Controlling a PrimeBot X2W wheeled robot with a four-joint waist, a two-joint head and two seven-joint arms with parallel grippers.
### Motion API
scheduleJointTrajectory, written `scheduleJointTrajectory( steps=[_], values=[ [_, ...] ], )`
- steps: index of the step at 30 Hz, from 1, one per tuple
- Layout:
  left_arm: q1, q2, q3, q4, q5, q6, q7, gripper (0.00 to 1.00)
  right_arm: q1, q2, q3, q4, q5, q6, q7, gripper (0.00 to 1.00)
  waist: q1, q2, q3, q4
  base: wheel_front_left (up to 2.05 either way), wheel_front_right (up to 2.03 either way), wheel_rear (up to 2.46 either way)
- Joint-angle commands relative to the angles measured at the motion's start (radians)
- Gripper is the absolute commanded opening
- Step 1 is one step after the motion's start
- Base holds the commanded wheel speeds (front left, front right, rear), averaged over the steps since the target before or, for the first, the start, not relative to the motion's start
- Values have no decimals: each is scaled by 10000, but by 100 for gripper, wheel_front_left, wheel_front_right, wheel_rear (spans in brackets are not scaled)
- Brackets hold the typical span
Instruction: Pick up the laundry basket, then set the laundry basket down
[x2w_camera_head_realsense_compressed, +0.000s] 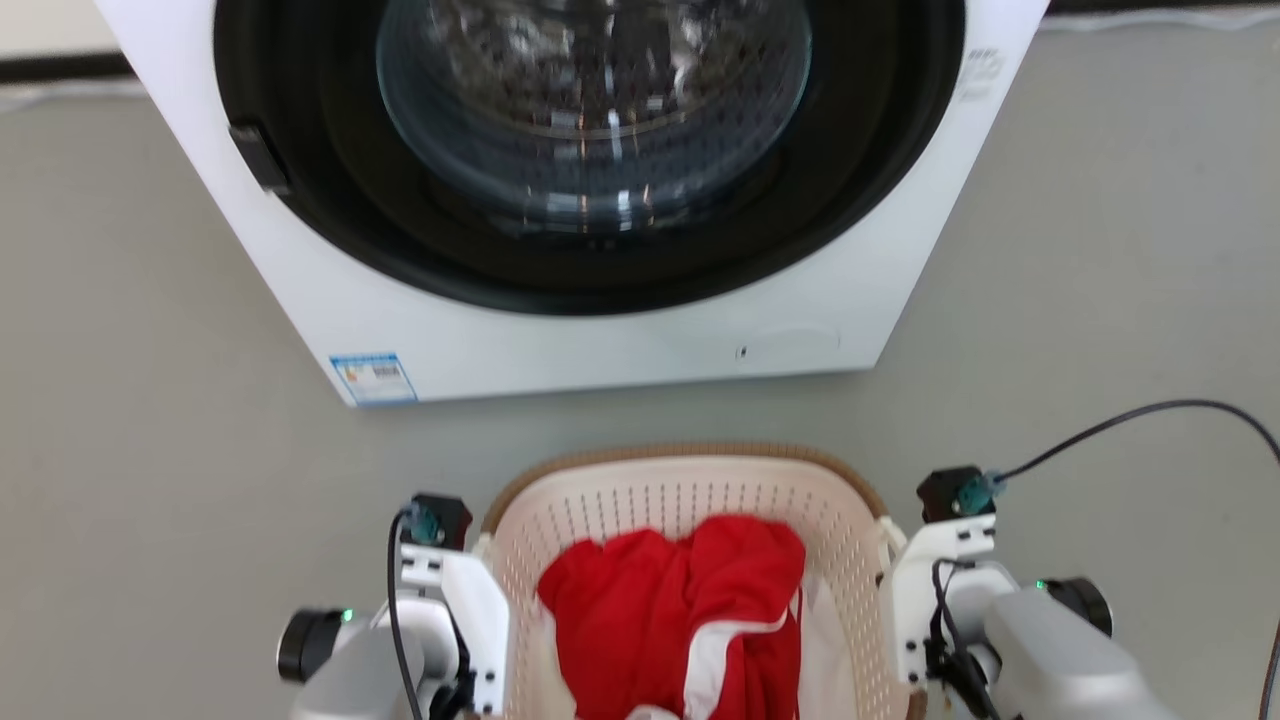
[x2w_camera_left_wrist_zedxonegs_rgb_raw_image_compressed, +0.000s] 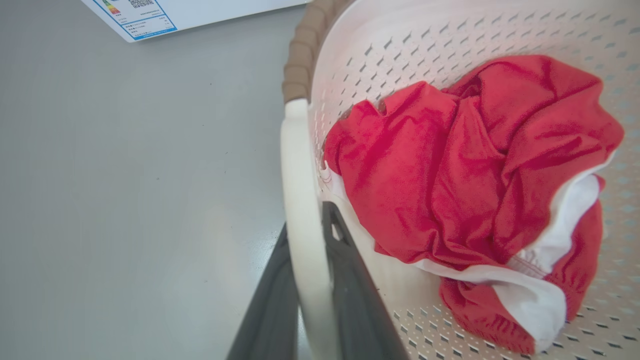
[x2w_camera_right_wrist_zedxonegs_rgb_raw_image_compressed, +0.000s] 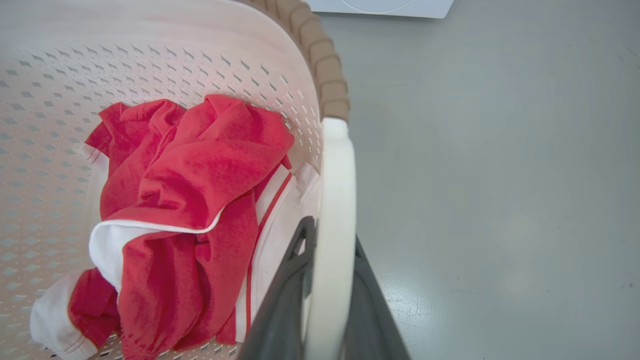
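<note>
One laundry basket (x2w_camera_head_realsense_compressed: 690, 500) with two white handles (x2w_camera_left_wrist_zedxonegs_rgb_raw_image_compressed: 297, 175), one in the left gripper (x2w_camera_left_wrist_zedxonegs_rgb_raw_image_compressed: 307, 230), one in the right gripper (x2w_camera_right_wrist_zedxonegs_rgb_raw_image_compressed: 332, 235); one red-and-white cloth heap (x2w_camera_head_realsense_compressed: 680, 610) between them; one washer (x2w_camera_head_realsense_compressed: 600, 330) beyond the fingertips.

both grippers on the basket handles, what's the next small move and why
Probably lift straight up on both sides together, slowly and level. The left gripper is shut on one white handle of the laundry basket and the right gripper on the other, a finger each side, so both grips look set. Uneven lifting could tip it.
</note>
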Motion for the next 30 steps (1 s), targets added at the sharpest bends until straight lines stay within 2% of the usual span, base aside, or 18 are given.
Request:
scheduleJointTrajectory(
  steps=[1,11,30],
  values=[
    [40,181,71,-278,-76,-23,-60,0,206,193,342,-276,107,83,131,0,0,-1,-659,-71,0,0,0],
    [874,181,-426,-711,-663,194,251,0,681,193,684,-243,637,83,431,0,0,-1,-1673,-55,0,0,0],
    [884,181,-1244,-908,-1482,389,558,0,661,193,1304,-171,1419,83,596,0,0,-1,-2002,134,0,0,0]
  ],
)
